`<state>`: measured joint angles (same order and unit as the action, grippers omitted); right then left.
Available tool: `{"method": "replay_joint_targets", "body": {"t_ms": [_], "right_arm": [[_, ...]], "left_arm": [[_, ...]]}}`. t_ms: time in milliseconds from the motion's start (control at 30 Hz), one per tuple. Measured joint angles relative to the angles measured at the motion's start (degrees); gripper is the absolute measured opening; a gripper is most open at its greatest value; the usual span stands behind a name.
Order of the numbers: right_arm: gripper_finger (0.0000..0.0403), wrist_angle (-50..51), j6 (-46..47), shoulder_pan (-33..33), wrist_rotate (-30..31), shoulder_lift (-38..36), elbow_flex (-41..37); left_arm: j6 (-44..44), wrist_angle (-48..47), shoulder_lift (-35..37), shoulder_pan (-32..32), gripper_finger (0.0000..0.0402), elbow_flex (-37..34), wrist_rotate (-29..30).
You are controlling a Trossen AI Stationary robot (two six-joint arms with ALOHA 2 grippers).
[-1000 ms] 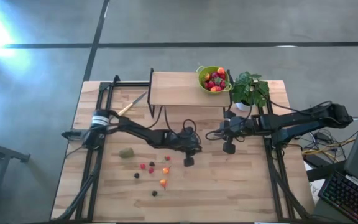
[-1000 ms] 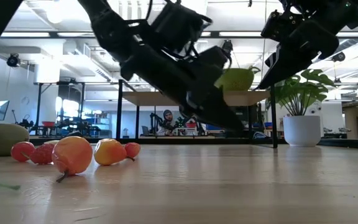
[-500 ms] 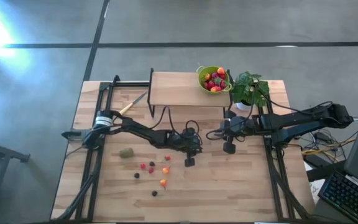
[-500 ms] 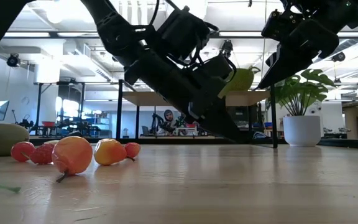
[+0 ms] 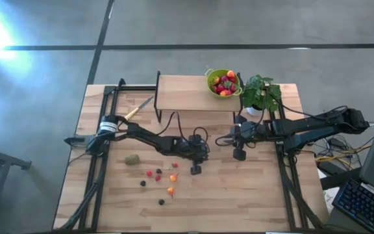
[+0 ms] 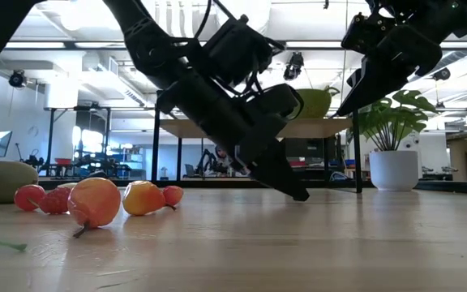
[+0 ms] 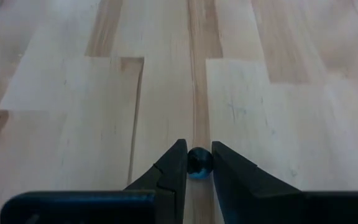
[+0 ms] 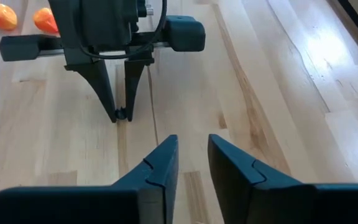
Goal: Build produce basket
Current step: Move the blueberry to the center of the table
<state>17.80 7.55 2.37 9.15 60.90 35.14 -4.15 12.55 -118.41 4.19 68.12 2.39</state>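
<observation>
The produce basket [image 5: 223,82], a lime-green colander with red and orange fruit in it, stands on a raised wooden shelf [image 5: 180,92] at the far side. On the table's left half lie loose produce: a brownish-green kiwi [image 5: 132,159] and small red, orange and dark berries [image 5: 158,175]. The low view shows some of the berries [image 6: 94,201] close up. My left gripper [image 5: 195,170] is low over the table's middle, shut on a tiny dark blue berry [image 7: 199,163]. To its right, higher up, my right gripper [image 8: 191,155] stands open with nothing between its fingers. My left gripper pinches the dark berry's two sides [image 7: 197,167] between its two fingertips [image 7: 178,163], right at their free ends. The fingers slant down from the table's left side. The berry is right at the tabletop; whether it rests on the wood, I cannot tell.
A potted plant [image 5: 260,94] stands right of the basket, close behind my right arm. A yellow-handled knife [image 5: 138,108] lies at the far left beside the shelf. Black frame rails [image 5: 95,162] run along both table sides. Bare wood lies toward the near right.
My left gripper has sunk toward the table and tipped more steeply down, so its fingertips now sit just above the wood. My right arm has kept still.
</observation>
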Motion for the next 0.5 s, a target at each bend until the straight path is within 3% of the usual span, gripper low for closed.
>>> {"method": "replay_joint_targets", "body": {"t_ms": [167,500], "right_arm": [[0.0089,0.0,0.0,0.0,0.0,0.0,0.0],[0.0055,-0.8,-0.2,0.0,0.0,0.0,0.0]], "left_arm": [[-0.1,0.4,0.0,0.0,0.0085,0.0,0.0],[1.9,-3.1,1.8,-0.1,0.0198,0.1,0.0]]}}
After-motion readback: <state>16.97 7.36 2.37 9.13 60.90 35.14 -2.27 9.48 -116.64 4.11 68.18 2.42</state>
